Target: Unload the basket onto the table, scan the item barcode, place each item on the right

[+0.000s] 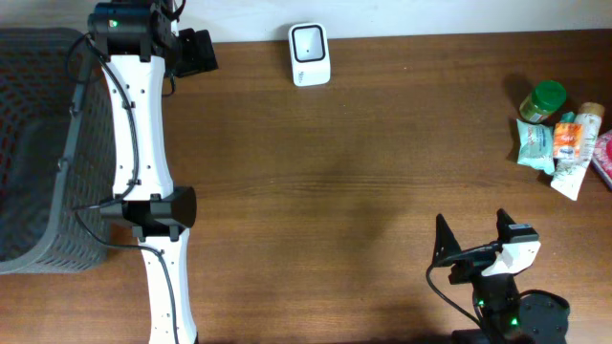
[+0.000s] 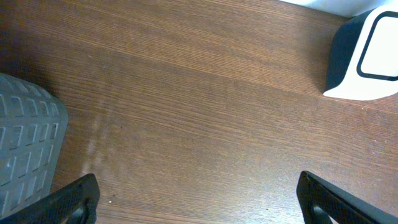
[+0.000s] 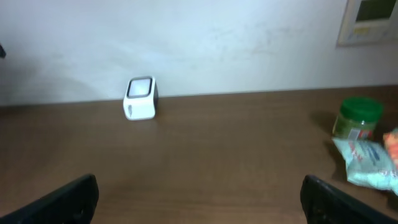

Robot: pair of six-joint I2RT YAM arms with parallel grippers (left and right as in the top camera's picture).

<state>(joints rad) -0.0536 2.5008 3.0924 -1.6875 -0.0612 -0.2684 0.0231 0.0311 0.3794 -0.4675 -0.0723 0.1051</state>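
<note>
A white barcode scanner (image 1: 310, 54) with a dark window stands at the table's back edge, also seen in the left wrist view (image 2: 367, 56) and the right wrist view (image 3: 140, 98). The items lie grouped at the right edge: a green-lidded jar (image 1: 542, 101) (image 3: 356, 118), a teal packet (image 1: 535, 145) (image 3: 370, 163) and an orange-and-white tube (image 1: 572, 153). No barcode shows. My left gripper (image 1: 198, 53) (image 2: 199, 202) hangs open over bare wood left of the scanner. My right gripper (image 1: 473, 234) (image 3: 200, 199) stands open near the front edge, well short of the items, holding nothing.
A grey mesh basket (image 1: 33, 143) (image 2: 28, 149) fills the far left side, beside the left arm. A red object (image 1: 604, 158) is cut off at the right edge. A pale wall rises behind the table in the right wrist view.
</note>
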